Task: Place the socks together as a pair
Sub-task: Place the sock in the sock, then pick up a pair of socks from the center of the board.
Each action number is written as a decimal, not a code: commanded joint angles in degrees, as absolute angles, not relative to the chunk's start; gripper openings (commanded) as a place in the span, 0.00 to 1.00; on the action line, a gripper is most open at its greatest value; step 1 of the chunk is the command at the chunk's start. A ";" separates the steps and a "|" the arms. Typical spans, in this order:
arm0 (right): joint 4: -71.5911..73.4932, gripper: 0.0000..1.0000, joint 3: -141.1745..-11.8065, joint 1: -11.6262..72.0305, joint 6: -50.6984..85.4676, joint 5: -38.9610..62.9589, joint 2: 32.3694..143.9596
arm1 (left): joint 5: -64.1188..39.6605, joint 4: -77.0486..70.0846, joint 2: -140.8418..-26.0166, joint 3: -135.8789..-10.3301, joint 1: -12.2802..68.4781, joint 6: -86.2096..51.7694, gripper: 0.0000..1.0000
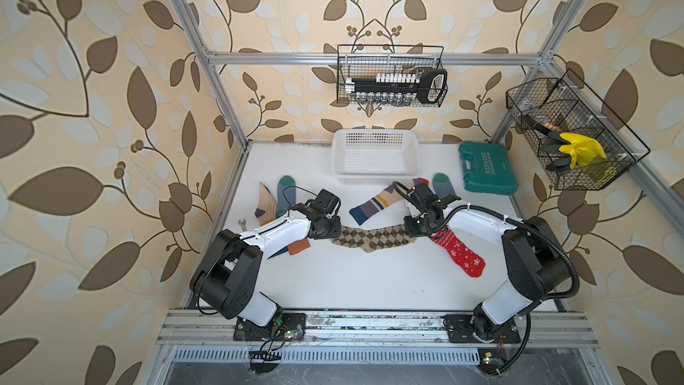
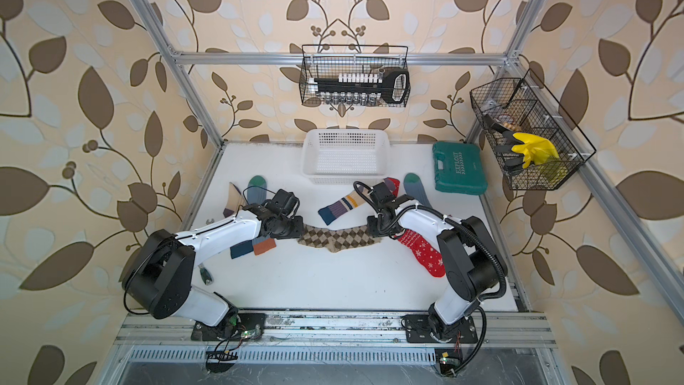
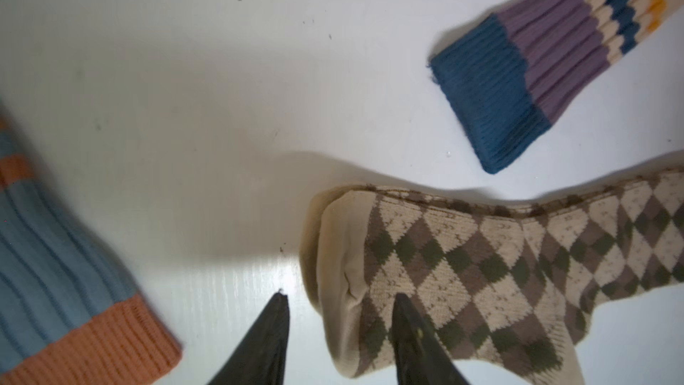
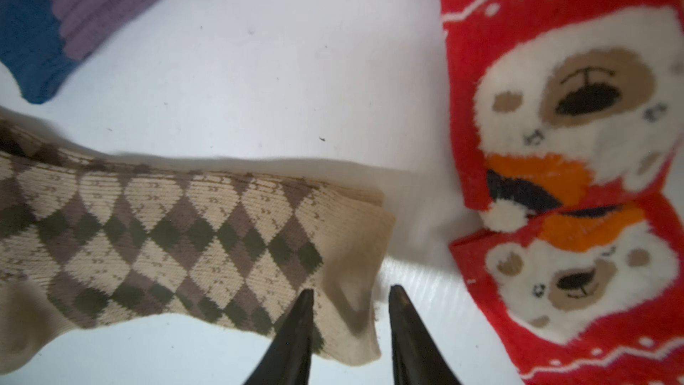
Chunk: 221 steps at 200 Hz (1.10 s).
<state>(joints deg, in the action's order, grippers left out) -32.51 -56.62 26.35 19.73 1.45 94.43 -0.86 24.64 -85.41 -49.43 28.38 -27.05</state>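
The argyle socks were found stacked, edges matched. The left gripper and right gripper were parted astride opposite ends (nothing clamped). Open table was noted toward the front edge.

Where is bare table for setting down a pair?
Widest: the white tabletop strip between the brown-tan argyle socks and the front metal rail. Smaller: the back corner left of the white perforated plastic basket. Crowded around the right end effector.

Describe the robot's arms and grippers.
The left arm and right arm have white shells, black joints. A corrugated black hose follows the right; a thin cable loops over the left. The left gripper and right gripper have black tapered fingers.
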 commanded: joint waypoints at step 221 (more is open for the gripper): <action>-27.38 0.00 -51.94 26.36 23.05 6.78 88.69 | -7.62 22.96 -83.84 -50.00 27.77 -26.67 0.00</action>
